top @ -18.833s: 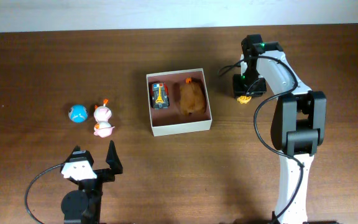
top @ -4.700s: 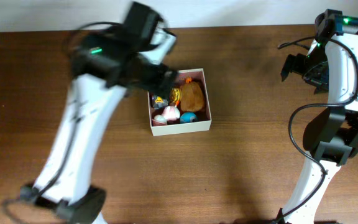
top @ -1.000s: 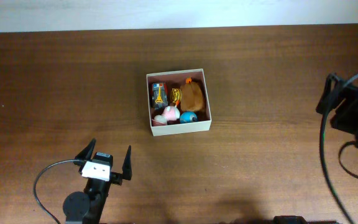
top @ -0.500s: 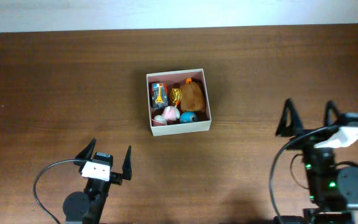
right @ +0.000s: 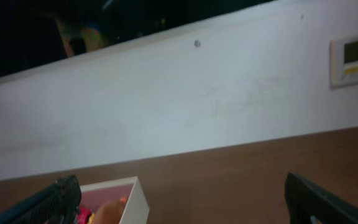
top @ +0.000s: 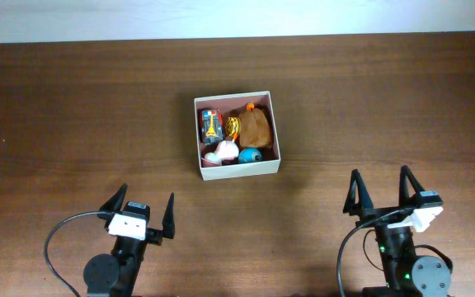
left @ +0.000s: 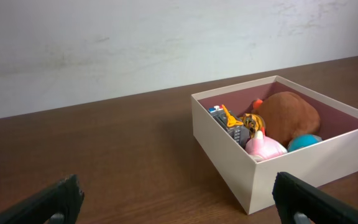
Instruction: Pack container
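Overhead, I had even, soft light across the bench (top: 72,107), and everything was sharp. My left wrist feed was bright and crisp, with a faint shadow beside the container (left: 229,162); the fingers (left: 64,198) in the corners were dark and blurred. The right wrist feed looked dimmer and softer, black above the wall (right: 197,112).
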